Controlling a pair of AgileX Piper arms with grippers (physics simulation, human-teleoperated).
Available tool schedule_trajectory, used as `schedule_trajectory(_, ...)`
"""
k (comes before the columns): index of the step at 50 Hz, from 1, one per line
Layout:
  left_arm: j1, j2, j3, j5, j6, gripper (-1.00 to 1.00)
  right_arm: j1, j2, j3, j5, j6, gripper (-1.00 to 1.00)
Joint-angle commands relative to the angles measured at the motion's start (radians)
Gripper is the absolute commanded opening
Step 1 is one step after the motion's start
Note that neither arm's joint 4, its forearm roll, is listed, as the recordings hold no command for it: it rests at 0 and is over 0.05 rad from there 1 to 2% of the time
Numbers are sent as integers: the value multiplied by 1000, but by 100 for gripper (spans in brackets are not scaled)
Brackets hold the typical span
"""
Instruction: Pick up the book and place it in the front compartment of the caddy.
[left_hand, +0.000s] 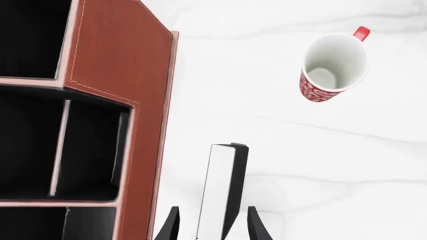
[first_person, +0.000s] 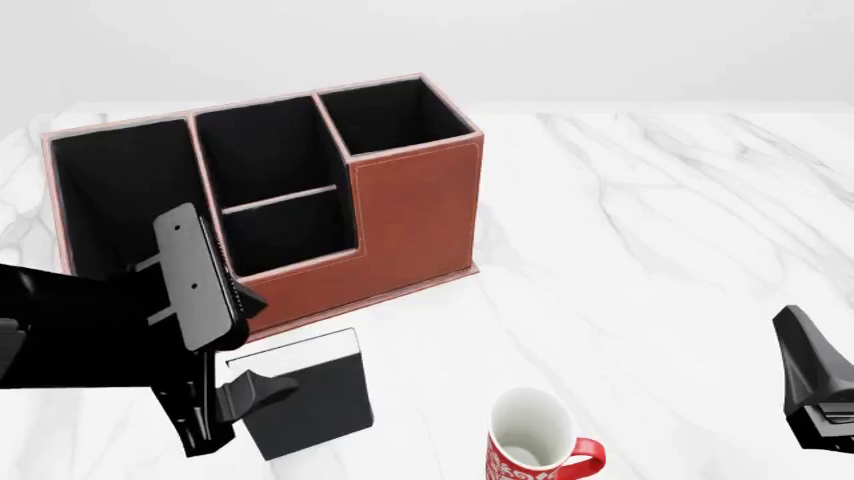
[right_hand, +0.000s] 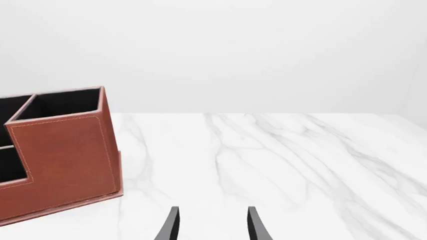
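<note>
Two black grippers over a white marble table (first_person: 667, 200); thin black-covered book (first_person: 304, 390) beside the reddish-brown leather caddy (first_person: 414, 215).
Book stands on edge on the table below the open left gripper (left_hand: 212, 227) fingers, its long axis running along them, white page edge visible. Right gripper (right_hand: 212, 225) fingers are spread, holding nothing.

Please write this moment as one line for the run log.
left end effector: open | caddy: book not inside | right end effector: open

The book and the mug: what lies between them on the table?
Nothing: in the front view, only bare marble table separates the book, standing below the left gripper, from the mug.
</note>
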Motion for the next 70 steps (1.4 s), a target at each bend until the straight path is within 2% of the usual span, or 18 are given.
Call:
schedule_trajectory(1,25,-7,18,-19,-13,100,-4,-2,1,0,-1,100)
schedule_trajectory(36,39,44,47,-83,-27,100,-4,-2,1,0,-1,100)
schedule_trajectory(70,16,133,94,-198,-80,100,-4,-2,1,0,-1,100)
